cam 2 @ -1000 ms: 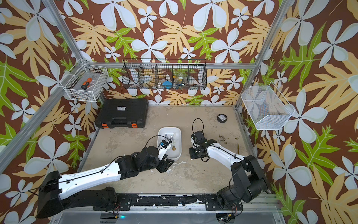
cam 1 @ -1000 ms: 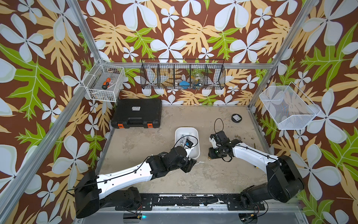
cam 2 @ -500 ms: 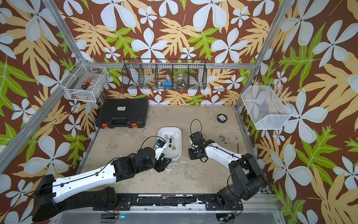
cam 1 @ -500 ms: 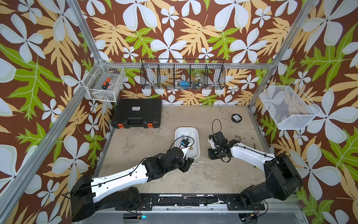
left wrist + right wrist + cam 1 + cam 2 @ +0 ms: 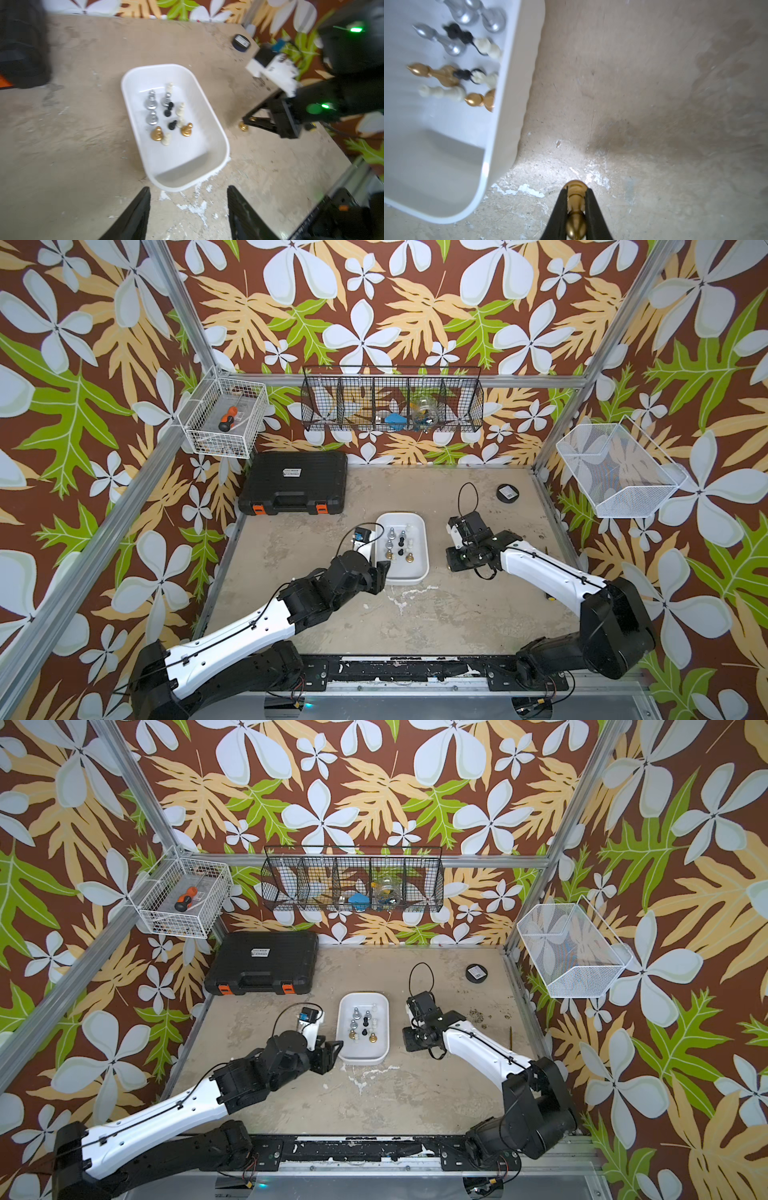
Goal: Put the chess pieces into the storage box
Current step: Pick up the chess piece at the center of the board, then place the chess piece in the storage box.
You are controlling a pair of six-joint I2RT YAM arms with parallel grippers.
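Note:
The white storage box (image 5: 405, 574) (image 5: 365, 1052) sits mid-table and holds several chess pieces: silver (image 5: 150, 101), gold (image 5: 156, 134), cream and black (image 5: 401, 540), some upright, some lying. Just right of the box, low over the table, my right gripper (image 5: 576, 191) is shut on a gold chess piece (image 5: 576, 199), whose base pokes out past the fingertips. The left wrist view shows that piece (image 5: 243, 126) clear of the table between the right gripper's fingers. My left gripper (image 5: 188, 188) (image 5: 382, 570) stands open and empty at the box's near left corner, outside the rim (image 5: 218, 128).
A black case with orange latches (image 5: 295, 481) lies at the back left. A black round puck (image 5: 508, 492) lies at the back right. On the walls hang a white wire basket with a screwdriver (image 5: 226, 423), a black wire basket (image 5: 392, 400) and a white mesh basket (image 5: 619, 472).
My left gripper has moved from the box's near edge to its near left corner. My right gripper has closed on the gold piece beside the box.

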